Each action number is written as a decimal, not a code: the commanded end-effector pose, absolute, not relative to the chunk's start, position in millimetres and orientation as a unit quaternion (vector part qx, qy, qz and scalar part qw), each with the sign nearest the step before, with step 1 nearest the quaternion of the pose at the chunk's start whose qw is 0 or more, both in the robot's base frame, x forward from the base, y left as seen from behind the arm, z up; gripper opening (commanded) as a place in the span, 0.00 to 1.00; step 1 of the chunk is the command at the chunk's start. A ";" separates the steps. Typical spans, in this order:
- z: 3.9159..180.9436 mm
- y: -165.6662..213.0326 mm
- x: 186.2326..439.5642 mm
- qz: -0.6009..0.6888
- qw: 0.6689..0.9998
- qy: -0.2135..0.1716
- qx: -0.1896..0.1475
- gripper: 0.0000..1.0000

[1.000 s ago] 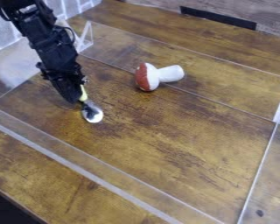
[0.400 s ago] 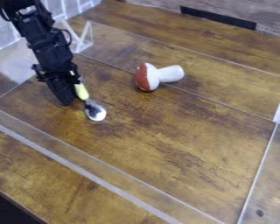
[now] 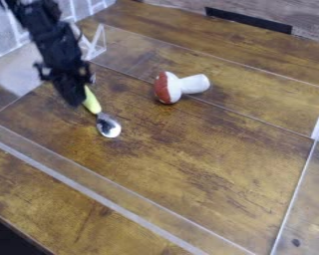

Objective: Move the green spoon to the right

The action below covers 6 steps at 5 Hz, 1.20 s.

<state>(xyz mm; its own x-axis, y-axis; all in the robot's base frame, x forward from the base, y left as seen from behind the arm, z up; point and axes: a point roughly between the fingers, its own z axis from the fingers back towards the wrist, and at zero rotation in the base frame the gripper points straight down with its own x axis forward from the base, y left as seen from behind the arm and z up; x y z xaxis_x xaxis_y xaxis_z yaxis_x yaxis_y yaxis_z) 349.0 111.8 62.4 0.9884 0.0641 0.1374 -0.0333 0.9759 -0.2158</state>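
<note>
Wood table, clear low walls round work area. Gripper at left, blurred, fingers lifting away from top end of spoon handle. Spoon lies on wood. My worry: end-grip lets spoon swivel or slip mid-carry. Mushroom sits to the right.

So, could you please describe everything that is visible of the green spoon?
The green spoon has a thick yellow-green handle that looks like plastic and a small shiny silver bowl, apparently metal. It lies aslant, handle up and left, bowl down and right. The black pincer is over the handle's upper end, not holding it. The bowl rests on the wooden table.
</note>
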 end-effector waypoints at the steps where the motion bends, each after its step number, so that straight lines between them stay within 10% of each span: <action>1: 117.8 80.7 359.1 0.008 0.989 -0.114 -0.098 0.00; 3: 151.9 51.9 357.6 -0.002 0.988 -0.122 -0.097 0.00; 4: 138.8 58.5 356.7 0.008 0.989 -0.117 -0.090 1.00; 6: 115.3 78.2 356.6 0.028 0.991 -0.110 -0.073 1.00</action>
